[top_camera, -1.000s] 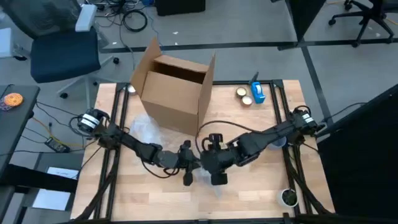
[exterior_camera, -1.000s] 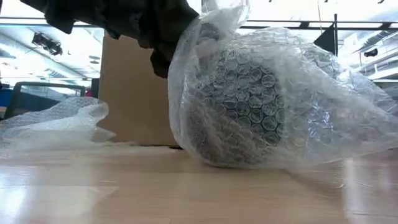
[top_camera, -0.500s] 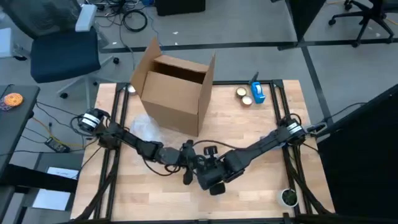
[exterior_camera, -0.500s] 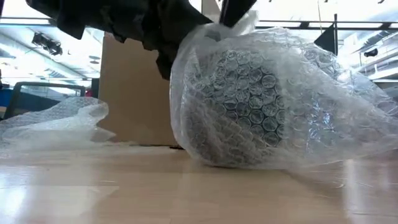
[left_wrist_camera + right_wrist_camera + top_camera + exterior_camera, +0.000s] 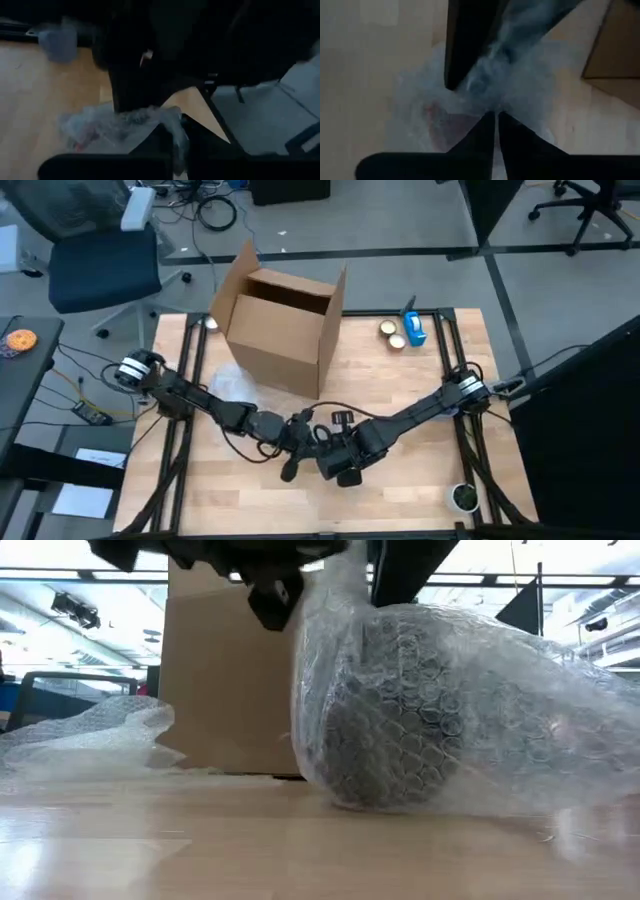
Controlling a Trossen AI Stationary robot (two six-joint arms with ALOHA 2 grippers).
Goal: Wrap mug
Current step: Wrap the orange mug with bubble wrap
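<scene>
The mug (image 5: pixel 390 730), swathed in bubble wrap (image 5: pixel 520 730), is seen resting on the tabletop (image 5: pixel 400 390) near the middle of its front edge. The wrap is pinched at its top by both hands: the left hand (image 5: pixel 300 445) is closed on a fold, and the right hand (image 5: pixel 335 458), just beside it, is clamped on the wrap too. A cardboard box (image 5: pixel 285 325) is set toward the far edge.

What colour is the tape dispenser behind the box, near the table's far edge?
Blue. The tape dispenser shows best in the high view, beside two small round tape rolls.
</scene>
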